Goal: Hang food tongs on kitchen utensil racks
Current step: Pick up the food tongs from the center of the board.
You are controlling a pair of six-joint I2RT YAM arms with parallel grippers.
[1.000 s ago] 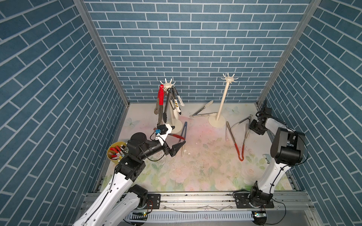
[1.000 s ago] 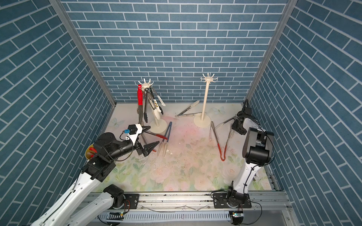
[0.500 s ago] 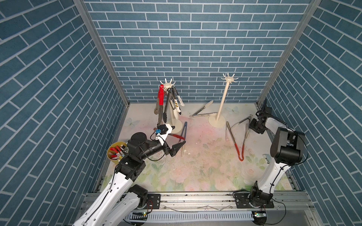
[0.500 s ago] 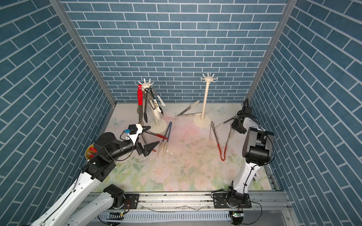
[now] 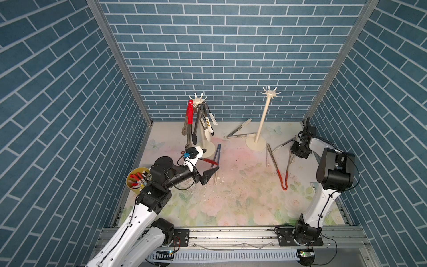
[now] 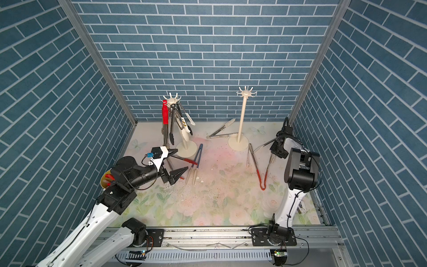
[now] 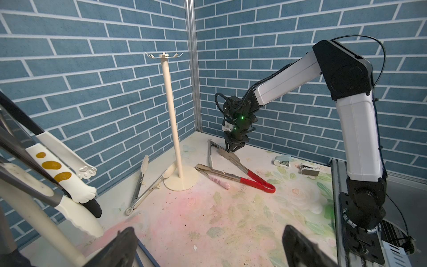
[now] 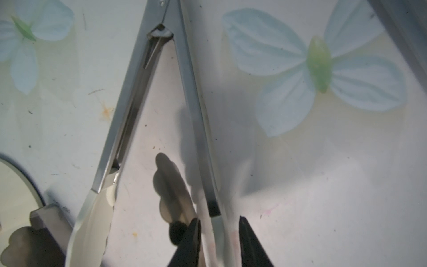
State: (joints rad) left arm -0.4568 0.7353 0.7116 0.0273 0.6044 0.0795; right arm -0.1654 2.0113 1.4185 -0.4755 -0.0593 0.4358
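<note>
Barely apart, right pincer (image 8: 218, 219) astride tongs (image 8: 129, 111)

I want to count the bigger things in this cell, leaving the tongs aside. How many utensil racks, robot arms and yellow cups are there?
utensil racks: 2
robot arms: 2
yellow cup: 1
Total: 5
</note>
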